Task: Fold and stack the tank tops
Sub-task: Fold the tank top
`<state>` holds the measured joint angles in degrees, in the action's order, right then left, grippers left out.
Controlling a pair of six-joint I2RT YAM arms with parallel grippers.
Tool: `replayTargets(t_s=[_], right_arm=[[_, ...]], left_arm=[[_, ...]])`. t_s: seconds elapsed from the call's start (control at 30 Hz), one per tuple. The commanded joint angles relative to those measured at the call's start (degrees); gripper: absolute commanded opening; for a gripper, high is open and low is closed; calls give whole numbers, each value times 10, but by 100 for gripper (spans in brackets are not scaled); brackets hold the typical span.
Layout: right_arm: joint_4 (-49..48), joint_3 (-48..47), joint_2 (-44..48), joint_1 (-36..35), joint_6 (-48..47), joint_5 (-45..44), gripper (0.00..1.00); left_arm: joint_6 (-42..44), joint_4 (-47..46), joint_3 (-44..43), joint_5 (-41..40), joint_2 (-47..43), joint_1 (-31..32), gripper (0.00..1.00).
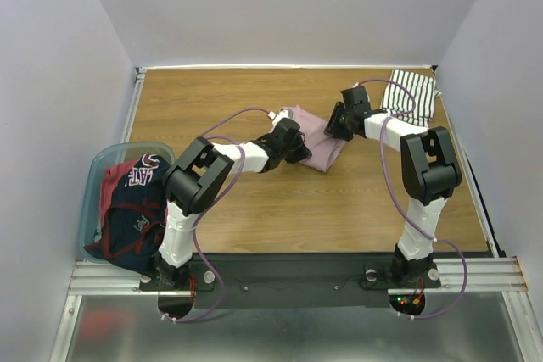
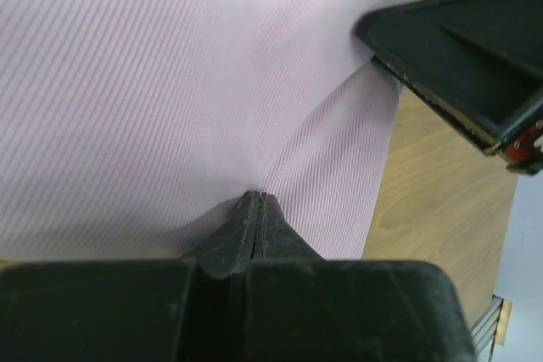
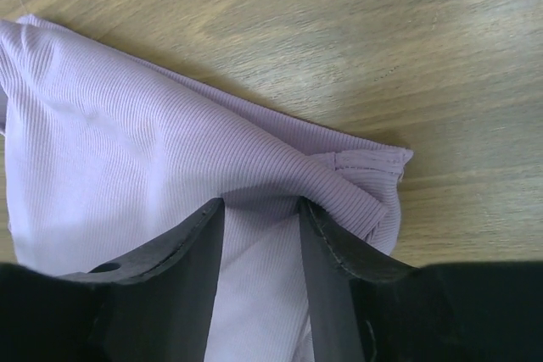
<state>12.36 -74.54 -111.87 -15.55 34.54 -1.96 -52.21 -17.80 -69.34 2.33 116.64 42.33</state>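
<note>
The pink top [image 1: 318,154] is lying on the desk [image 1: 254,218], just toward 12 o'clock of its middle. The left end effector [image 2: 256,205] is reaching in from 8 o'clock and is clamping tight on a pinch of the pink top, with creases fanning out from its tips. The right end effector [image 3: 259,214] is letting go of the top's 2 o'clock edge, near a stitched hem. Its fingers [image 3: 199,247] are standing part-way apart with a fold of pink cloth between them. The striped top [image 1: 413,95] is lying folded in the 1 o'clock corner, well apart. At 9 o'clock the tub [image 1: 93,177] is holding a navy top [image 1: 136,214] and a red top [image 1: 116,180].
</note>
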Motion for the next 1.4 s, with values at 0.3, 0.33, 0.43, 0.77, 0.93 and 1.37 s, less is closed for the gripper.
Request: replayTargets(t_s=[0.3, 0.33, 0.43, 0.77, 0.93, 1.37], right_arm=[[7, -36, 3, 57, 6, 17, 48], [8, -48, -8, 59, 2, 17, 48], [22, -88, -48, 60, -4, 40, 46], [29, -223, -179, 51, -32, 176, 43], [47, -318, -221, 15, -68, 210, 44], [66, -176, 35, 19, -49, -83, 59]], left_arm=[[9, 4, 1, 8, 10, 30, 0], [9, 4, -1, 13, 9, 33, 0], [7, 3, -20, 22, 13, 43, 0], [-8, -2, -82, 41, 31, 53, 13], [0, 15, -135, 37, 26, 33, 21], [98, 123, -250, 63, 53, -87, 20]])
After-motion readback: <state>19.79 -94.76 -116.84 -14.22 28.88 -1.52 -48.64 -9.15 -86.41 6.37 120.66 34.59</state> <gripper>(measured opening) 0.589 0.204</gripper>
